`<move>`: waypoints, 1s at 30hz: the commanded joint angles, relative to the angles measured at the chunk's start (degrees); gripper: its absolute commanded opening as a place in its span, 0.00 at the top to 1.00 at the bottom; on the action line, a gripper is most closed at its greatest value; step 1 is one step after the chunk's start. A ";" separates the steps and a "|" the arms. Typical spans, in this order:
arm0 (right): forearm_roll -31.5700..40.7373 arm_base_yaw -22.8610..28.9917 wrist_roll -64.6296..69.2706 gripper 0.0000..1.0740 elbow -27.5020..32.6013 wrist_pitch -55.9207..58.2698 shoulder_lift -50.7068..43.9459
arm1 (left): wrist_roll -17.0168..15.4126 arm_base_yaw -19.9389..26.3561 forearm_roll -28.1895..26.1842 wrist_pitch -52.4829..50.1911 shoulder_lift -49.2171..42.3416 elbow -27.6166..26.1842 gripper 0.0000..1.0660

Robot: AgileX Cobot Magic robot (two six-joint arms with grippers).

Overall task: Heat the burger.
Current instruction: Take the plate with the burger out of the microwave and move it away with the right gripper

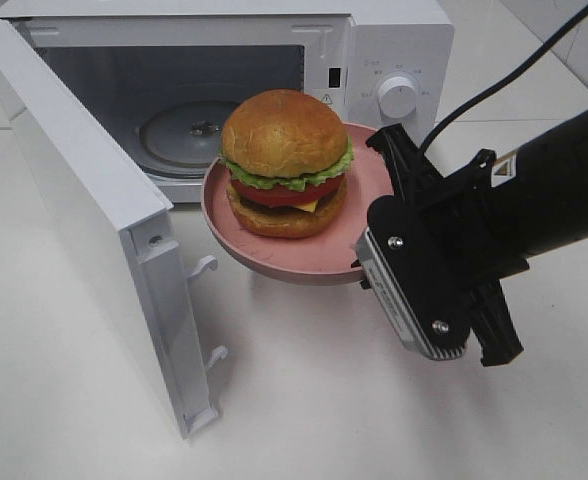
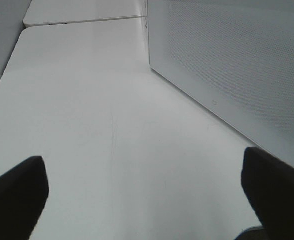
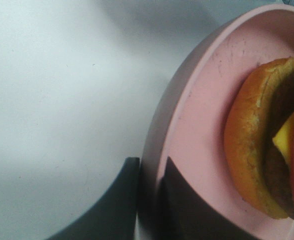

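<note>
Burger (image 1: 285, 163): sits upright on the pink plate (image 1: 369, 185), which is held in the air just in front of the open microwave (image 1: 394, 45) cavity, clear of the table (image 1: 304, 400).
Right gripper (image 3: 149, 192): fingers closed narrow on the plate's rim, one finger under the rim and one on the inner face, as the right wrist view shows.
Left gripper (image 2: 144, 195): fingers spread wide and holding nothing; it hangs over bare table beside the door (image 1: 84, 200).
Door: swung fully open to the left, so the mouth of the cavity is unobstructed.
Turntable (image 1: 189, 130): visible inside, nothing on it.
Step in hand: you appear to be carrying the plate into the cavity.
Attitude: keep the plate level; the burger is tall and loose on the plate, so a tilt toward the free edge could slide it.
Approach: advance straight in, low enough for the bun to pass under the top edge, high enough for the plate to clear the sill.
Placement: aim for the middle of the turntable.
Clearance: how much room the bun has under the cavity roof cannot be judged from this angle; go slowly.
Release: part the fingers only once the plate rests flat.
</note>
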 commanded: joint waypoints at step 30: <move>-22.69 -0.11 29.45 1.00 9.11 5.61 -22.46 | -0.17 0.23 -0.29 -0.80 -1.09 0.17 0.08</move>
